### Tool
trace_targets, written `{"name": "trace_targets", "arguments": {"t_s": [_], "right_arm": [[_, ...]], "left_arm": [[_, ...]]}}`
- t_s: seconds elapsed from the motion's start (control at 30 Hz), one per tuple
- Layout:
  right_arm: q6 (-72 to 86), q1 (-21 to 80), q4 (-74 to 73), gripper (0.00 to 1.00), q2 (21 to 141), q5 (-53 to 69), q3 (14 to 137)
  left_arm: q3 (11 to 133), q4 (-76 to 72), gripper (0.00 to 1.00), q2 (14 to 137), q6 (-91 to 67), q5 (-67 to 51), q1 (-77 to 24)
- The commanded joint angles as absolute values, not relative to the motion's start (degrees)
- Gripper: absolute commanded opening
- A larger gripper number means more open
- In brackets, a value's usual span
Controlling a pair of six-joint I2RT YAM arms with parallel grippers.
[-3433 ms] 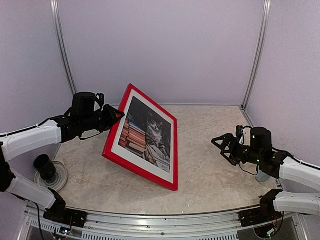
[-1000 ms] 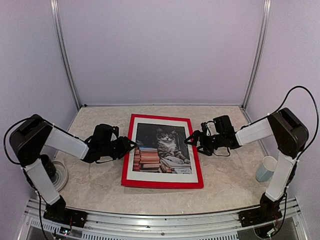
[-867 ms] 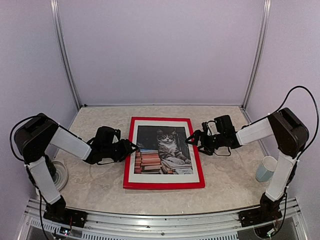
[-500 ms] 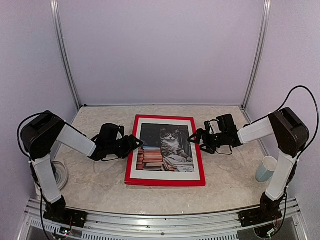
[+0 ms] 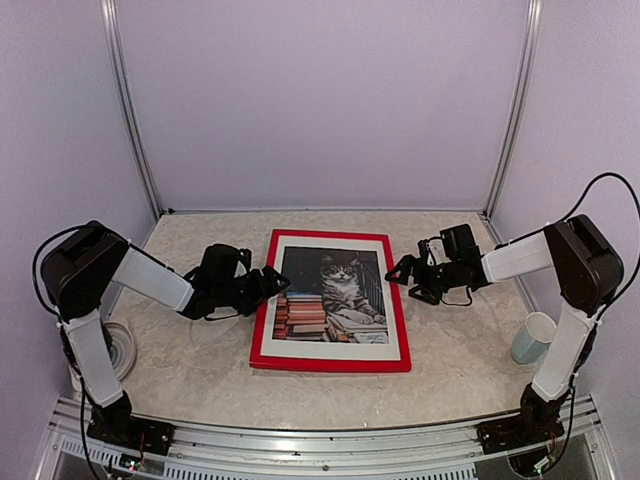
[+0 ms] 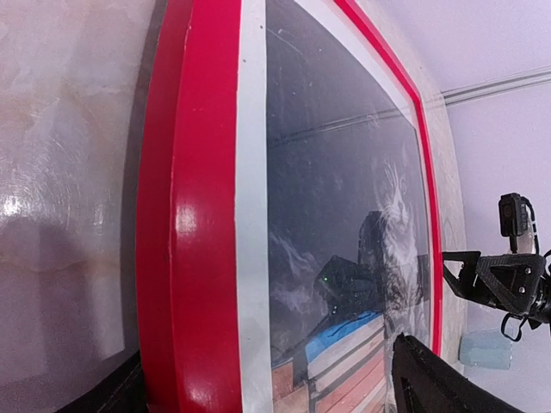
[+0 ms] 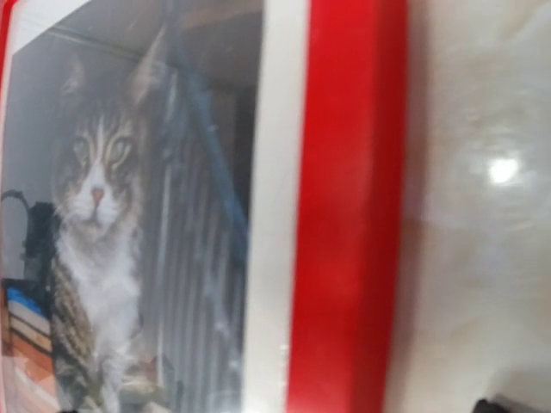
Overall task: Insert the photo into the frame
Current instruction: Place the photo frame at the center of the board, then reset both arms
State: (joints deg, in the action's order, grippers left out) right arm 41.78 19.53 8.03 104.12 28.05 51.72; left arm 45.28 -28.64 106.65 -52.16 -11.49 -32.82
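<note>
The red frame (image 5: 330,359) lies flat in the middle of the table, with the photo (image 5: 335,296) of a tabby cat on books inside it, under glass and bordered by a white mat. My left gripper (image 5: 272,285) is low at the frame's left rail, open. In the left wrist view its fingers (image 6: 435,379) stand wide apart on either side of the red rail (image 6: 194,215), one over the photo (image 6: 344,198). My right gripper (image 5: 400,272) hovers open just off the right rail (image 7: 349,215). The cat's face in the photo (image 7: 95,189) shows in the right wrist view.
A pale blue cup (image 5: 530,337) stands at the right, near the right arm's base; it also shows far off as a cup (image 6: 485,350) in the left wrist view. A white round disc (image 5: 125,352) lies at the left edge. Lilac walls close off the back and sides.
The frame, held up tilted by the left gripper earlier, now lies flat and has slid slightly right. The left jaws have spread apart. The right gripper has drawn back a little from the right rail.
</note>
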Motion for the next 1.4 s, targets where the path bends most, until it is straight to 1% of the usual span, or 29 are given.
{"name": "trace_targets", "arguments": {"t_s": [0.0,0.1,0.13,0.17,0.43,0.63,0.73,0.87,1.07,1.2,1.37], "right_arm": [[40.3,17.7,4.7,0.99,102.4,26.5,52.3],[40.1,17.4,4.5,0.99,101.9,26.5,52.0],[39.9,17.3,4.3,0.99,101.8,26.5,51.9],[39.9,17.3,4.3,0.99,101.6,26.4,51.8],[38.5,17.3,1.7,0.99,98.1,24.4,51.6],[34.9,17.3,-3.4,0.99,92.6,18.7,51.5],[31.7,17.3,-6.0,0.99,88.7,15.0,51.1],[25.4,17.2,-8.2,0.99,82.2,9.0,49.0],[15.4,17.3,-4.5,0.99,68.2,1.4,39.7],[11.8,17.3,-0.8,0.99,55.6,0.4,31.7],[10.3,17.2,-0.2,0.99,41.8,-1.6,25.2]], "left_arm": [[46.6,-26.4,0.90,104.3,-50.3,-9.4,-32.9],[46.5,-25.1,0.95,104.0,-50.1,-8.6,-32.9],[46.5,-24.5,0.98,103.9,-50.0,-8.2,-32.9],[46.7,-23.8,0.99,103.9,-49.8,-7.7,-32.9],[47.3,-16.9,0.99,100.9,-47.0,-1.1,-33.3],[46.4,-13.2,0.99,95.7,-43.2,6.1,-34.3],[45.2,-12.3,0.99,91.2,-40.0,8.6,-34.8],[43.5,-9.1,0.99,84.0,-34.3,13.3,-35.4],[39.4,-3.2,0.99,70.8,-29.1,21.1,-36.1],[35.0,-0.6,0.99,60.3,-26.2,22.9,-35.8],[26.7,-2.2,0.99,44.5,-20.7,22.1,-35.4]]}}
